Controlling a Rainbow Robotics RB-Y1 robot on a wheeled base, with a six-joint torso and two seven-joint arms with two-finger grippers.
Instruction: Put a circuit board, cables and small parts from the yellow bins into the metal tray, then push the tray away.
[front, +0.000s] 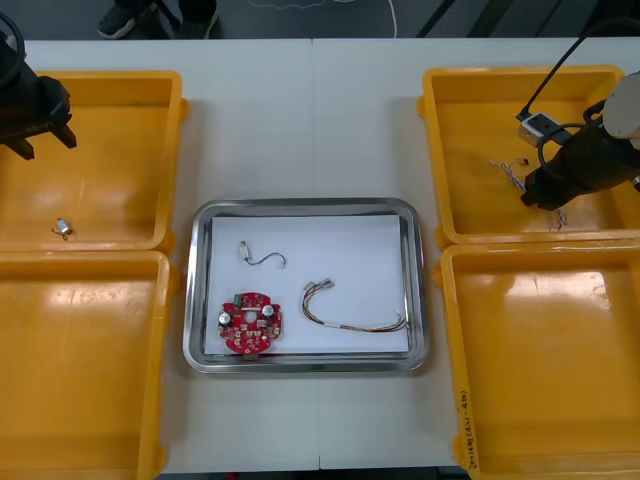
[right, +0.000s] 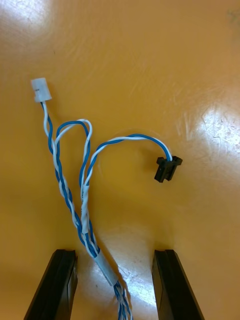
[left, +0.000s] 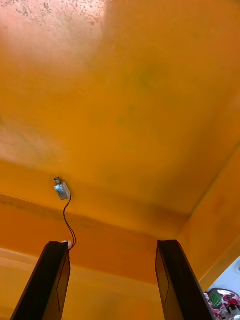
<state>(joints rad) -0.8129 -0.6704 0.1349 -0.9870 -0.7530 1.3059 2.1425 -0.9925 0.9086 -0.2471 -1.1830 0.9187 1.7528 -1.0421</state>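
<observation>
The blue and white twisted cable (right: 85, 200) lies on the floor of the far right yellow bin (front: 470, 90). My right gripper (right: 114, 254) hangs low over it, open, with the cable's bundled end running between the fingers; in the front view the right gripper (front: 538, 197) is over that bin's near part. My left gripper (front: 45, 140) is open above the far left bin (front: 130, 90), where a small metal part (left: 62, 189) with a thin black wire lies ahead of the left gripper (left: 112, 245). The metal tray (front: 305, 207) holds a red circuit board (front: 251, 322).
On the tray's white inside also lie a black cable (front: 262, 258) and a red and yellow cable (front: 355, 312). Both near bins (front: 80, 360) (front: 545, 360) flank the tray. The small metal part (front: 62, 228) sits near the far left bin's front wall.
</observation>
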